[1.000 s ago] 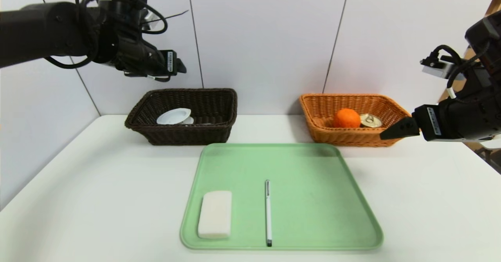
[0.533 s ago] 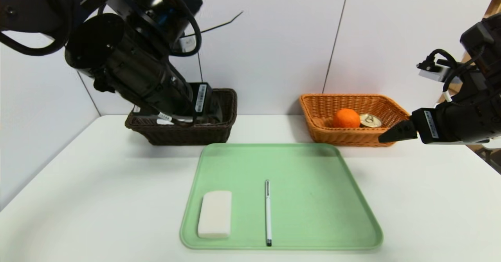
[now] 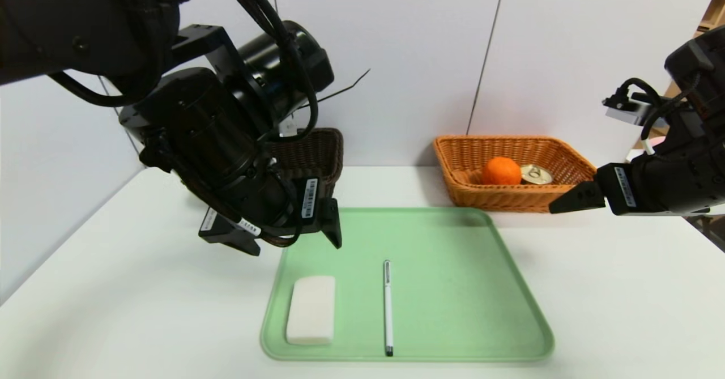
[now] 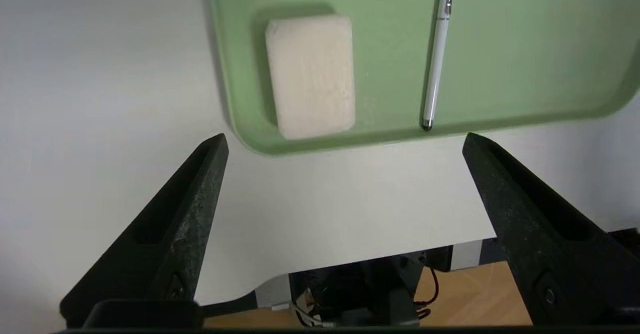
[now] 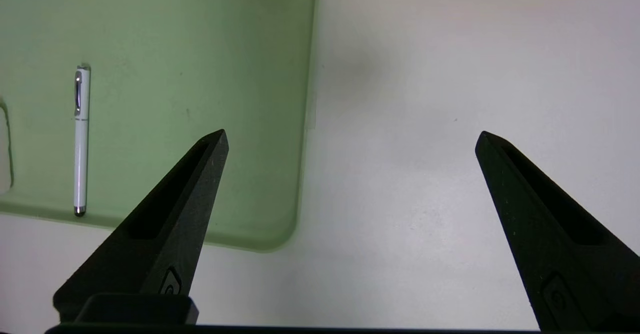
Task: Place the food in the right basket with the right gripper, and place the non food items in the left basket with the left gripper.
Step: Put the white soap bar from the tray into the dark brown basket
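left gripper [image 3: 283, 242], jaws wide and empty, hangs over the tray's [image 3: 510, 311] near left corner; next, descend onto the sponge [image 3: 310, 310]. right gripper [image 3: 566, 200] idles, spread, empty.

Green tray [image 3: 481, 288] on white table [image 3: 623, 299]

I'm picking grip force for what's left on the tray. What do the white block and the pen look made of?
White block: matte, faintly grainy surface, probably soap or a sponge. Pen: glossy white barrel, likely plastic or lacquered metal, with a shiny metallic clip.
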Available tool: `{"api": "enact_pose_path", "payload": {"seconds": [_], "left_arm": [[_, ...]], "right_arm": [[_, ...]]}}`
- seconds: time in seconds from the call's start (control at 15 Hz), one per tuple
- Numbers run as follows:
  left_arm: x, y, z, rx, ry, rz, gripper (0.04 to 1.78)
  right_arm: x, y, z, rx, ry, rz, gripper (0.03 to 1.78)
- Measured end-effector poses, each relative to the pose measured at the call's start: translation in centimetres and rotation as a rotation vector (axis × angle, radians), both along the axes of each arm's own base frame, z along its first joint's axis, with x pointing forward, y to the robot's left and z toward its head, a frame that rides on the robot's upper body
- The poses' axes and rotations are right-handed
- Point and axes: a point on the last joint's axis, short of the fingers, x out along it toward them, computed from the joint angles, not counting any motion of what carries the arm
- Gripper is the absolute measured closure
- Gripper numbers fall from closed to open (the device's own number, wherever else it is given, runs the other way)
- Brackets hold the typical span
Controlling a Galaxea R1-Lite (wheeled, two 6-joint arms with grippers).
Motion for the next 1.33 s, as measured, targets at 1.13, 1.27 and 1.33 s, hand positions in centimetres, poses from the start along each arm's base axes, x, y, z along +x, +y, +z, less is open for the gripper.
{"api": "enact_pose_path", "payload": {"seconds": [1.13,1.27,1.33], "left_arm": [[2.0,-3.8,-7.0,0.182,0.173,0.054,0.13],[2.2,-4.1,-7.6,0.183,0.193,0.066,0.13],[2.3,-4.2,-7.9,0.182,0.208,0.064,0.13]], "right_arm": [[-0.4,-0.3,-0.1,0.003,0.001,-0.011,0.10],[-0.4,-0.4,-0.1,0.002,0.003,-0.012,0.10],[-0.4,-0.4,-0.1,0.002,0.003,-0.012,0.10]]}}
